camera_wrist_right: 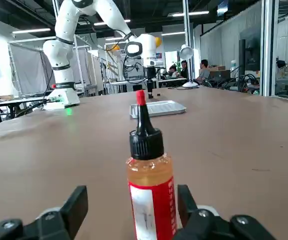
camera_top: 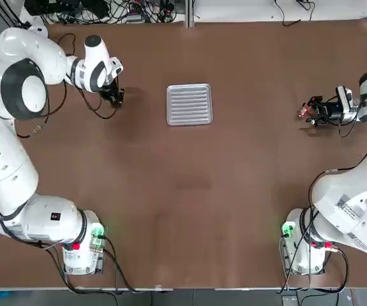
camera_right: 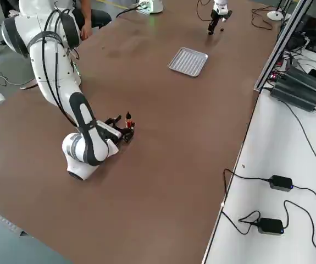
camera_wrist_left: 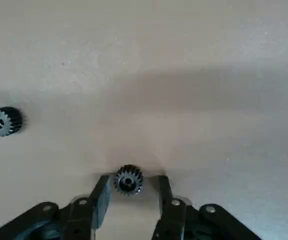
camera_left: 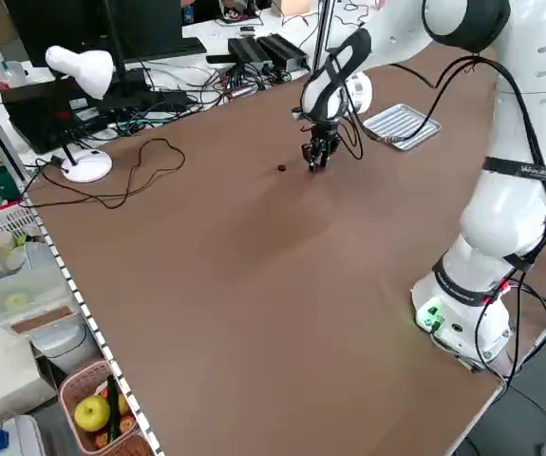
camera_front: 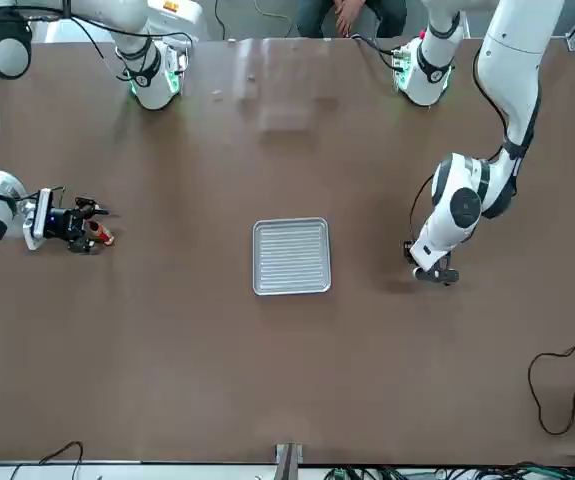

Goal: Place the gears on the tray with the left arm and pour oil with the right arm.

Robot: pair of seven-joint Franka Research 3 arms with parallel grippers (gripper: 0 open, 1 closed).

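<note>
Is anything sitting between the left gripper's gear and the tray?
Nothing visible does. The left gripper brackets one gear on the table; the stretch of table from there to the tray is bare. The second gear lies off to the side, away from that path.

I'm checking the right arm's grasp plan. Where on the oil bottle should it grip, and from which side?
Grip the oil bottle across its straight labelled body, below the black collar, coming in level along the table. It stands upright and the neck tapers; the right gripper already straddles it, fingers apart.

brown table (camera_top: 189, 210) carrying: ribbed metal tray (camera_top: 189, 104) mid-far, two small gears (camera_wrist_left: 128, 180) (camera_wrist_left: 2, 121) left, upright oil bottle (camera_wrist_right: 150, 192) right.
</note>
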